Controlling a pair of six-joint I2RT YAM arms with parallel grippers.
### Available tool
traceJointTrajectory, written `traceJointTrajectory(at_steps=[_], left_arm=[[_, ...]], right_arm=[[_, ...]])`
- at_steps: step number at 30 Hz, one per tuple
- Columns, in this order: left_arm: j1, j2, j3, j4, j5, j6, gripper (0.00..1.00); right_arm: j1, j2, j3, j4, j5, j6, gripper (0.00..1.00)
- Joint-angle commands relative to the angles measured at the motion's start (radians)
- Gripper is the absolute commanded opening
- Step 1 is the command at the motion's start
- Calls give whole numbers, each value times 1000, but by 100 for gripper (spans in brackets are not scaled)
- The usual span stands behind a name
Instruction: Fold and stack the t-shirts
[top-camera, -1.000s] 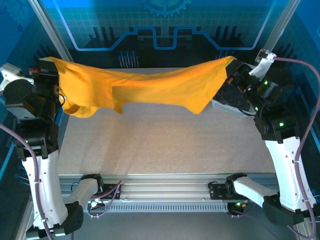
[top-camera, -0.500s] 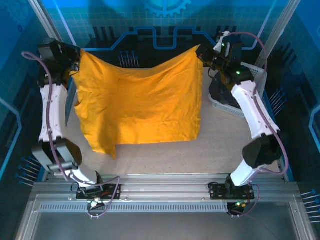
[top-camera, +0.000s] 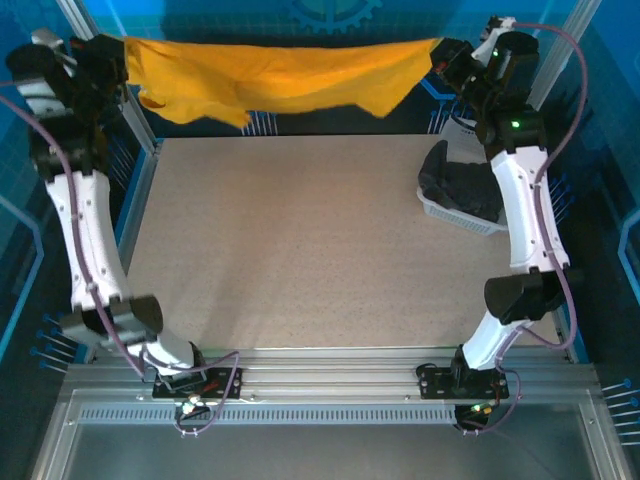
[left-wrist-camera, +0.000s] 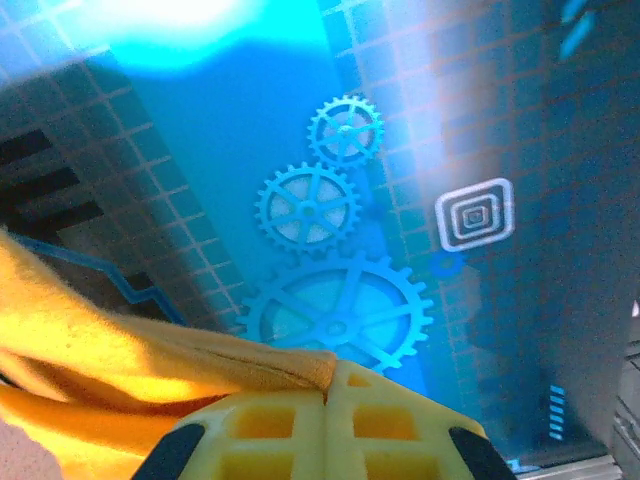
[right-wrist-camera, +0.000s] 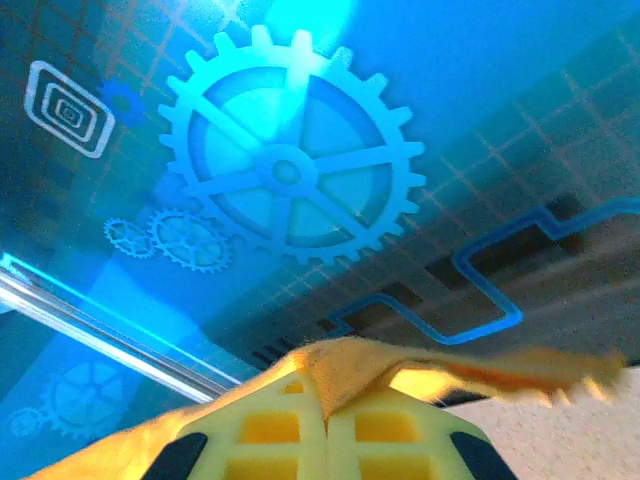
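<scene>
Beige bench (top-camera: 300, 260): the cloth that hung over it half a second ago is lifted away. Dark charcoal t-shirt (top-camera: 462, 185) sits bunched in the white basket (top-camera: 478, 222) at right. At the far edge the orange-yellow t-shirt (top-camera: 290, 75) is airborne, a narrow wrinkled band. Left tool (top-camera: 118, 58) and right tool (top-camera: 445, 55) are each clamped on a corner. Probably a flick before laying it flat.
</scene>
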Motion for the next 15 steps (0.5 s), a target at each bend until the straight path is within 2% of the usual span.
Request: traceJointTrajectory(at_steps=[1, 3, 6, 7, 9, 11, 13, 15], left_arm=[[4, -165, -249, -84, -97, 24, 0], [7, -260, -454, -139, -151, -4, 0], [7, -340, -696, -184, -185, 50, 9], [7, -348, -765, -207, -194, 75, 17], [7, -341, -876, -250, -198, 126, 40], [6, -325, -961, -264, -190, 171, 51], [-2, -312, -1018, -274, -197, 209, 56], [-20, -305, -1056, -286, -195, 234, 57]], right_arm=[[-2, -129, -135, -189, 53, -9, 0], [20, -218, -297, -239, 89, -1, 0], [61, -327, -566, -310, 142, 32, 0], [68, -349, -652, -340, 154, 49, 4], [73, -376, -820, -354, 155, 78, 27], [72, -375, -920, -362, 142, 92, 39], [91, -363, -960, -380, 168, 70, 44], [127, -336, -960, -383, 207, 14, 44]])
